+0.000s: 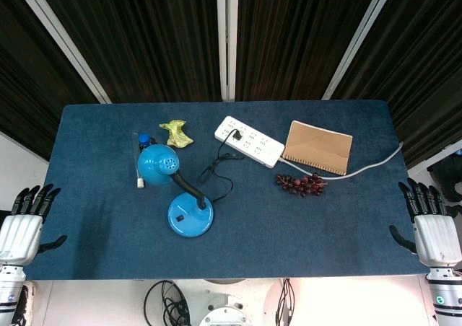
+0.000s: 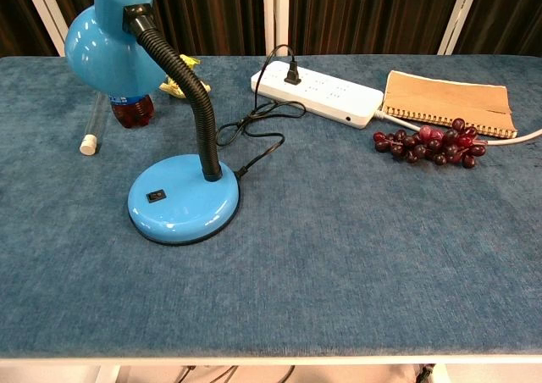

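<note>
Left hand (image 1: 25,221) and right hand (image 1: 431,221): fingers spread, holding nothing, well apart from the blue desk lamp (image 1: 180,196). Behind the lamp lies its plugged cord (image 2: 254,133); judged risk: a reaching hand snags it, tipping the lamp

lamp (image 1: 189,214) left of grapes (image 1: 302,184), notebook (image 1: 318,147) behind
</note>
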{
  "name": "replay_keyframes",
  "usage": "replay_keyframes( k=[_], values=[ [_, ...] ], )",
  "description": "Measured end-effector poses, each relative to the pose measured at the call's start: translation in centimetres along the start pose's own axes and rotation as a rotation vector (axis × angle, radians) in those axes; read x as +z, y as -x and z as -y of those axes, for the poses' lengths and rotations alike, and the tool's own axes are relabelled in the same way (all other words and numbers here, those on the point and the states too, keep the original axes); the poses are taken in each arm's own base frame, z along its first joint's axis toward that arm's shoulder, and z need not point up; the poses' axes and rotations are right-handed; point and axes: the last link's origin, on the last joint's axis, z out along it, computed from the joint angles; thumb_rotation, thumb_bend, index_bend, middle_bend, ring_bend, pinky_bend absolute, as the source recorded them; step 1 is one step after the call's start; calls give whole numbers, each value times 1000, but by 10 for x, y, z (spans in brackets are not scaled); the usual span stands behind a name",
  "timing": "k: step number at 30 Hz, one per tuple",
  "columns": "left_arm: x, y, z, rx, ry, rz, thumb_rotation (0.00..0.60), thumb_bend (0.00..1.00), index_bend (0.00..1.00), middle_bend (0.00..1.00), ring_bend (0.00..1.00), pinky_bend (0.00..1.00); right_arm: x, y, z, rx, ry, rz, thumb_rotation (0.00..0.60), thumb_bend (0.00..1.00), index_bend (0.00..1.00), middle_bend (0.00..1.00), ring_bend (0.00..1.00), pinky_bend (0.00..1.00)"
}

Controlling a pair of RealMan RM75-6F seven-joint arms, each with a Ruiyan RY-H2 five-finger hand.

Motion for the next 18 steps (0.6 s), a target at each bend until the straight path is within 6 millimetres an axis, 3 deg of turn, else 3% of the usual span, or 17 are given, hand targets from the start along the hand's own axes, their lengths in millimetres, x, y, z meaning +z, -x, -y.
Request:
replay_keyframes(
  k=[9, 18],
  values=[
    [-3, 1, 3, -16, -1, -3, 600, 0, 97, 41, 0, 20, -2, 6, -1, -6, 17, 24, 600, 176, 0, 0, 0, 0],
    [-1, -2, -10, -46, 57, -23, 600, 0, 88, 78, 11, 61, 1, 0, -3, 13, 22, 1, 600, 177, 0, 0, 0, 0]
  ],
)
